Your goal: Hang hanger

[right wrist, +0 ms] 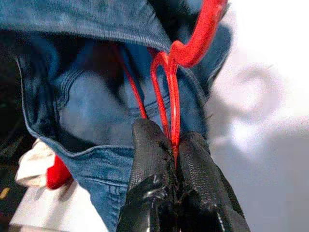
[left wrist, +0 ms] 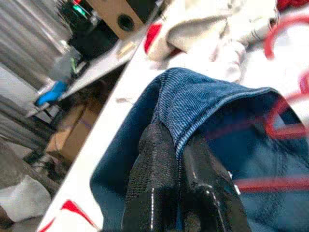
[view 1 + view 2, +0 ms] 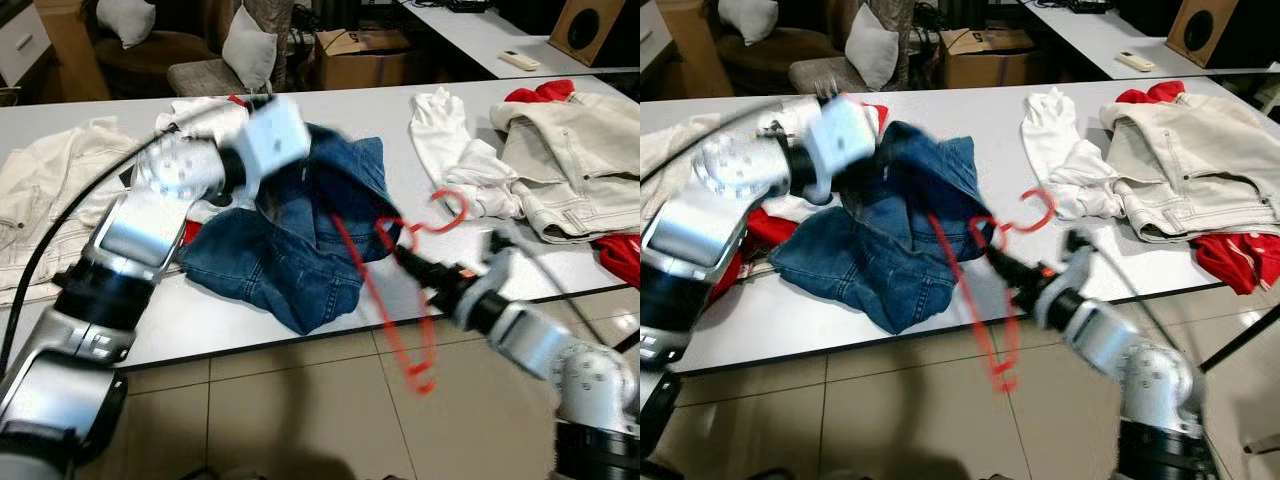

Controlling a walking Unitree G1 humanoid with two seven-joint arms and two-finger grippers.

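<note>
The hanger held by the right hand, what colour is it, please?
Red hanger, clearest in the right wrist view.

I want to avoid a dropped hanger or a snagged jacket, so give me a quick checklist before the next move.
1. Right gripper shut on the red hanger: ok.
2. Left gripper shut on the denim jacket edge: ok.
3. Hanger shoulder inside the jacket: ok, in the opening.
4. Hanger hook free of the white clothes: ok, apart.
5. Jacket lifted off the table: not ok, most of it lies there.
</note>
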